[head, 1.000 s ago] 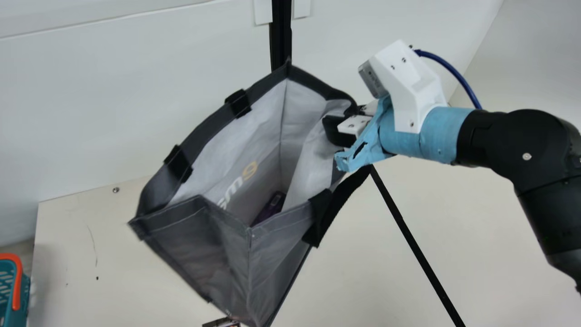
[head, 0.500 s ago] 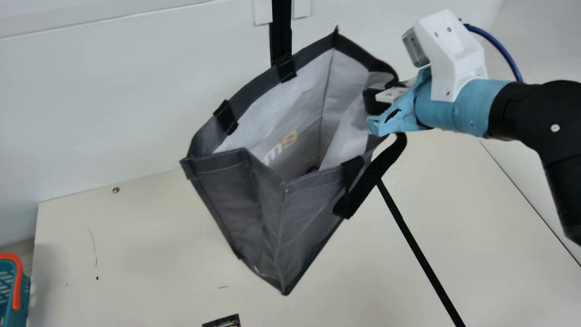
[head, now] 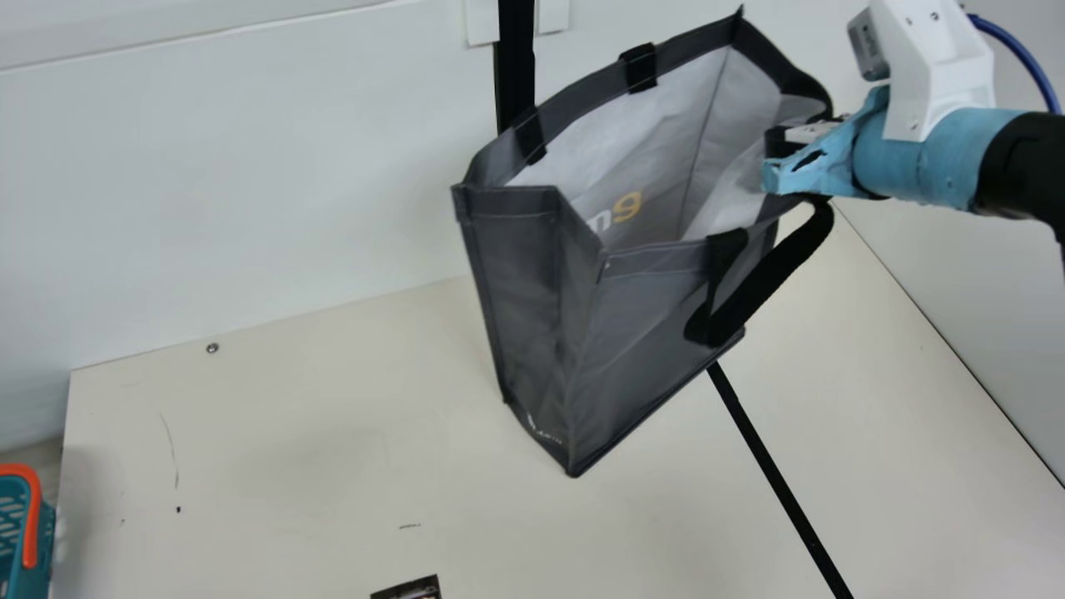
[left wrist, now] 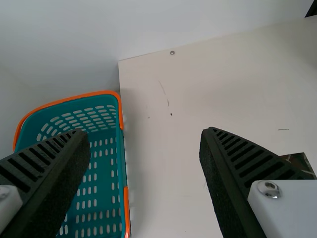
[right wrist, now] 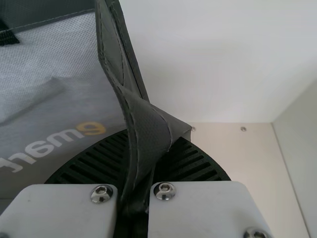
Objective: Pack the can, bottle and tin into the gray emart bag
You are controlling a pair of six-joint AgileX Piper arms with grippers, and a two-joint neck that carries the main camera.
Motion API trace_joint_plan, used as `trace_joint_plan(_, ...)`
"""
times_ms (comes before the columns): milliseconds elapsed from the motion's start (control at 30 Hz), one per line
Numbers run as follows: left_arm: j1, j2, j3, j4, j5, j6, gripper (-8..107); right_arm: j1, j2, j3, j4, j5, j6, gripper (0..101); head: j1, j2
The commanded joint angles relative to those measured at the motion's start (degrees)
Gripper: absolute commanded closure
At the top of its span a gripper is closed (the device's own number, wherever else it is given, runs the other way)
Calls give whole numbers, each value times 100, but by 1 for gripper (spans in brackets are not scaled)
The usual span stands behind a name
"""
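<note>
Gray emart bag (head: 532, 283) is hanging tilted over the bench (head: 283, 441), seemingly unsupported below. Leftmost, the left pincer (left wrist: 144, 133) is holding nothing, its fingers standing wide apart; a low sweep could be snagging the teal basket (left wrist: 125, 208). Next, a dark item (head: 412, 589) is lying where a careless lowering could be crushing it. Rightmost, the right pincer (right wrist: 143, 158) is clamping just one rim fold — soft cloth could be slipping, spilling any load.
</note>
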Motion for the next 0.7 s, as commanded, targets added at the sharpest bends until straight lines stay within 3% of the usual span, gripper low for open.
trace_joint_plan(0,0,0,0,0,0,0,9,-200,51,-80,10,44,-25,101,-130,-5)
trace_joint_plan(667,0,0,0,0,0,0,9,-1801,942,-1114,224,368,-311,101,-130,-5)
